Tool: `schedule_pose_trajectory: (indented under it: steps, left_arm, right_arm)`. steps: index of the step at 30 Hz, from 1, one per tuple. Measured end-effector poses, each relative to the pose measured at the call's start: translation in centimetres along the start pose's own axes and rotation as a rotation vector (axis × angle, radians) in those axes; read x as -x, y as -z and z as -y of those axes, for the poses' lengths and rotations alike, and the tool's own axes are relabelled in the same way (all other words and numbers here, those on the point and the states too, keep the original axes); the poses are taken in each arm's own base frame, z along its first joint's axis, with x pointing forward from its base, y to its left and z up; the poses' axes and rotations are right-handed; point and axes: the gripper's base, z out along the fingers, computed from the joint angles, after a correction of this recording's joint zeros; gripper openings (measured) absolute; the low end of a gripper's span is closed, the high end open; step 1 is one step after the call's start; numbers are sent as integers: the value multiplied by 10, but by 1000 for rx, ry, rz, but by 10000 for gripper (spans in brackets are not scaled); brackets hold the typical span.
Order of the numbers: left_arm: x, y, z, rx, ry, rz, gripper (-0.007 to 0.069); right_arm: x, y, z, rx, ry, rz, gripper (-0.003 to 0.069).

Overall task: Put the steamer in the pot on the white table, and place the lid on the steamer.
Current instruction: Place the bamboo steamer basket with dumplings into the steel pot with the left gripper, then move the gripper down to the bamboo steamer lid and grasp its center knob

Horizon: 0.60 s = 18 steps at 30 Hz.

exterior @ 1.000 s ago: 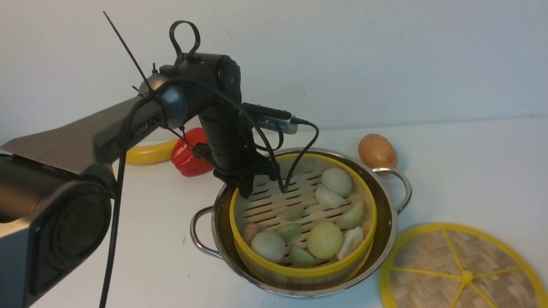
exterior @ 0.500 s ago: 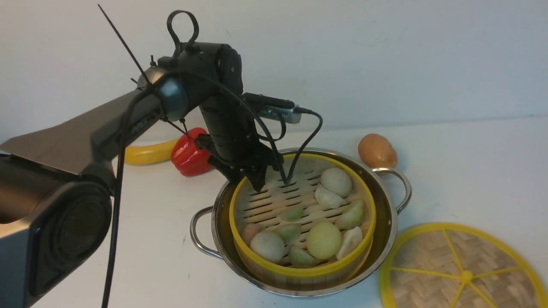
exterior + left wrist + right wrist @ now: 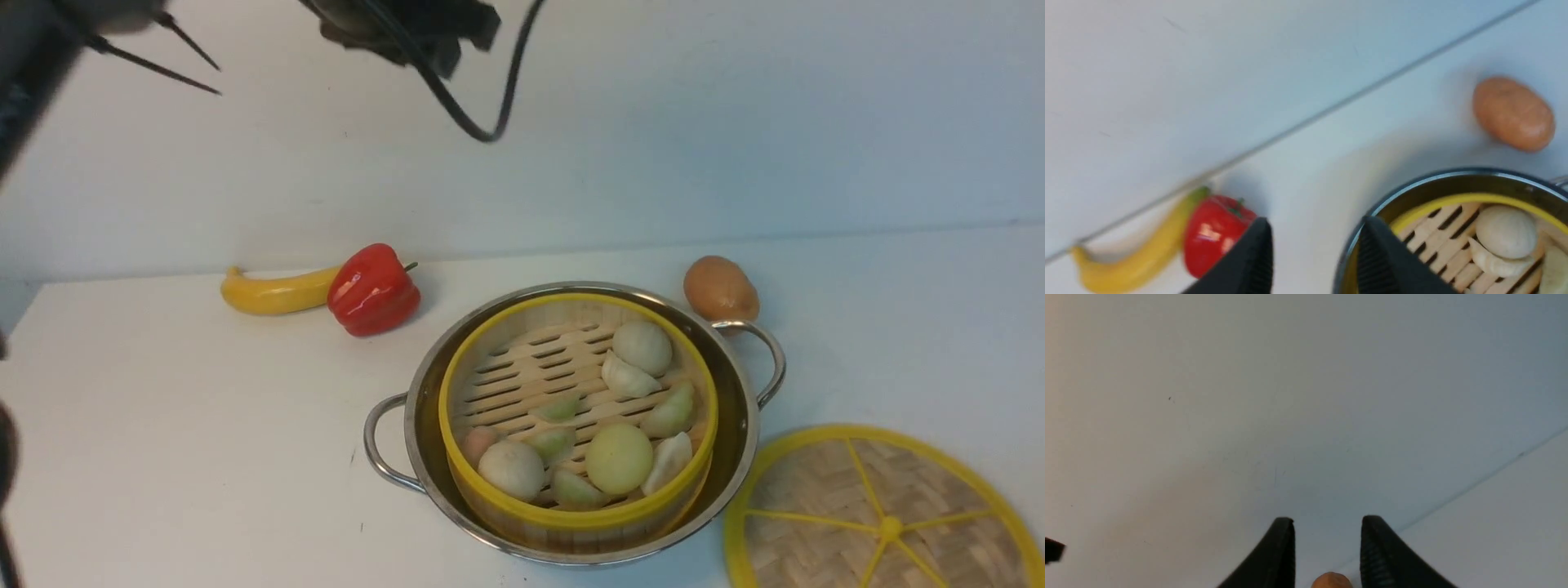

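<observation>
The steamer (image 3: 506, 380), a yellow-rimmed bamboo basket with pale toy buns and dumplings, sits inside the shiny pot (image 3: 739, 425) on the white table (image 3: 204, 425). The woven lid (image 3: 816, 506) lies flat on the table to the pot's right, partly cut off by the frame edge. My left arm (image 3: 408, 28) hangs high above, mostly out of the front view. In the left wrist view my left gripper (image 3: 1315, 222) is open and empty, well above the pot's far-left rim (image 3: 1453, 179) and the steamer (image 3: 1437, 228). My right gripper (image 3: 1327, 520) is open, empty, and faces the wall.
A red pepper (image 3: 371, 287) and a yellow banana (image 3: 273, 292) lie behind the pot on the left. A brown potato (image 3: 720, 287) rests by the pot's far right handle (image 3: 767, 359). A wall closes the table's far edge.
My left gripper let go of the steamer's far-left rim and rose sharply, leaving most of the front view. The steamer stays in the pot. The lid has not moved.
</observation>
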Motion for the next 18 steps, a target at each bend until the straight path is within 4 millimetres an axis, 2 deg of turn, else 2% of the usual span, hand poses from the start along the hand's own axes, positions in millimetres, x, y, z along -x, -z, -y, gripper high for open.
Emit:
schedule_pose_trajectory:
  steps: [1,2,3,5,6,7,9,10,11,12,14,17,18]
  left_arm:
    - [3,25,-2,17,-12,47,149]
    - [5,40,-4,25,-16,75,100]
    - [6,49,-4,28,-16,90,71]
    - [7,83,-6,38,-23,153,4]
    - [7,92,-6,41,-27,169,-8]
    - [6,113,-7,47,-36,208,-17]
    - [5,128,-7,52,-44,236,-22]
    - [2,153,-8,63,-56,283,-22]
    - [2,159,-8,65,-61,294,-22]
    - [-3,184,-9,75,-74,337,-22]
    - [-13,210,-9,90,-84,371,-22]
    - [-33,235,-11,121,-93,375,-22]
    - [-37,238,-11,127,-94,372,-22]
  right_arm:
    - [7,0,-4,7,24,11,242]
    - [11,-2,-8,7,37,11,242]
    - [15,-3,-10,4,44,8,242]
    - [26,-10,-17,-17,77,-17,242]
    - [31,-14,-20,-30,95,-34,242]
    - [40,-21,-26,-48,128,-57,242]
    - [45,-30,-29,-78,170,-102,242]
    - [54,-41,-35,-111,230,-159,242]
    - [57,-45,-37,-116,237,-169,242]
    - [65,-62,-42,-158,330,-272,242]
    - [71,-84,-49,-183,395,-391,242]
    - [71,-112,-54,-183,471,-581,242]
    - [69,-115,-54,-183,477,-620,242]
